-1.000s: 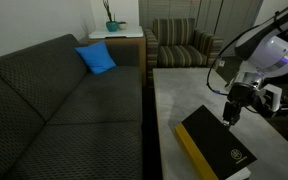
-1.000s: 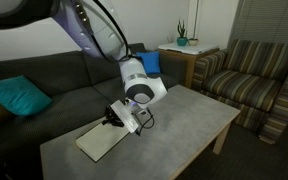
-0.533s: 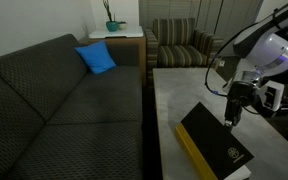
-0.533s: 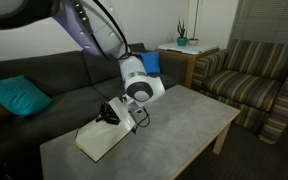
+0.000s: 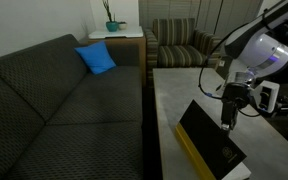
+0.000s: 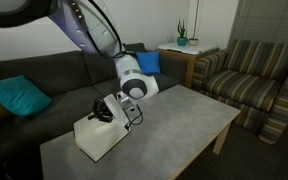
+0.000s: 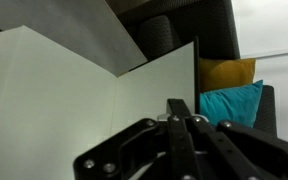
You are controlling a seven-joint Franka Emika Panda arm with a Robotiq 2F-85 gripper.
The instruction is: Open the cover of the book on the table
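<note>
The cover (image 5: 210, 135) is standing steeper than half a second ago, tilting up from the yellow spine (image 5: 191, 149), and the gripper (image 5: 227, 122) has risen with it. In an exterior view the dark sofa (image 5: 54, 100) is filling the left, the table (image 5: 174, 90) is running down the right half, and the book (image 5: 218, 152) is lying at the table's lower right end. In the wrist view the white pages (image 7: 54, 100) are showing on the left, and at lower centre the fingers (image 7: 181, 118) are pressing together, pushing the cover up from its inner side.
</note>
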